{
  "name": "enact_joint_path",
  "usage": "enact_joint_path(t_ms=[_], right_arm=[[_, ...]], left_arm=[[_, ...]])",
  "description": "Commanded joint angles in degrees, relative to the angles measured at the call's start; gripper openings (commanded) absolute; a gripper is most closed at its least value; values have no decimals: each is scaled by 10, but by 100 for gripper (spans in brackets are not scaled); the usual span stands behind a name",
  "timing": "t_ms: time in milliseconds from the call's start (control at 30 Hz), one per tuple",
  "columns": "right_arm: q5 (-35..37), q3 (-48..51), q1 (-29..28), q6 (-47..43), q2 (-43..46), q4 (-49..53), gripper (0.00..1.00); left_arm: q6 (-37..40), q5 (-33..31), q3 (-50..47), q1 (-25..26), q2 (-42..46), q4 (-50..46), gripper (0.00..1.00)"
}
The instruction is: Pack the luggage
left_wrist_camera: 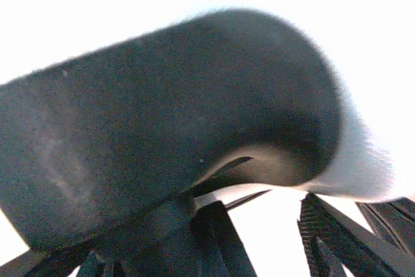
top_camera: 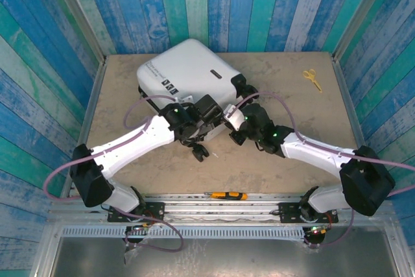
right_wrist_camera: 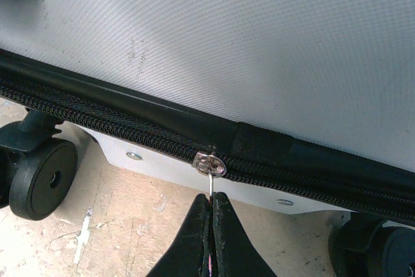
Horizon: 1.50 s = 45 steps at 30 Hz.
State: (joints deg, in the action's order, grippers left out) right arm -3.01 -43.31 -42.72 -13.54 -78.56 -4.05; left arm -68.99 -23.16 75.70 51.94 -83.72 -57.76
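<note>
The white hard-shell luggage (top_camera: 188, 72) lies flat at the middle back of the table, lid down. My right gripper (right_wrist_camera: 212, 196) is shut on the thin metal pull of the silver zipper slider (right_wrist_camera: 209, 162), on the black zipper along the luggage's near side (right_wrist_camera: 259, 43). In the top view the right gripper (top_camera: 230, 118) sits at the near right edge of the case. My left gripper (top_camera: 209, 109) rests against the near edge beside it. Its fingers (left_wrist_camera: 220, 238) stand apart, white shell showing between them. A blurred black part of the case (left_wrist_camera: 162, 121) is just above them.
Black wheels (right_wrist_camera: 39, 176) stick out below the zipper on both sides. Yellow scissors (top_camera: 312, 79) lie at the back right of the table. An orange and black cutter (top_camera: 225, 195) lies on the front rail. Striped walls close in three sides.
</note>
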Motion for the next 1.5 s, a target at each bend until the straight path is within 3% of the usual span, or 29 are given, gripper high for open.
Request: enact_joint_path(t_ms=[0,267,867,1100,1233,1400,1467], right_arm=[[-9,9,-1,-3,21,-1,1],[-13,2,-1,-5,18,-1,1],[-20,14,-1,-8,23,-4,1],[-20,15,0,-10,25,-4,0],[-20,16,-2,-10,27,-4,0],[-17,17,-2,-11,25,-4,1],[-16,16,-1,-11,24,-4,1]], left_arm=[[4,-5,16,-2,-3,-24,76],[-6,9,51,0,-17,-63,72],[-27,-25,43,-4,-28,-73,41],[-18,-17,14,-4,-25,-39,44],[-18,-29,14,-4,-25,-33,52],[-6,-29,-20,-3,4,30,49],[-4,-29,-22,-3,11,35,43]])
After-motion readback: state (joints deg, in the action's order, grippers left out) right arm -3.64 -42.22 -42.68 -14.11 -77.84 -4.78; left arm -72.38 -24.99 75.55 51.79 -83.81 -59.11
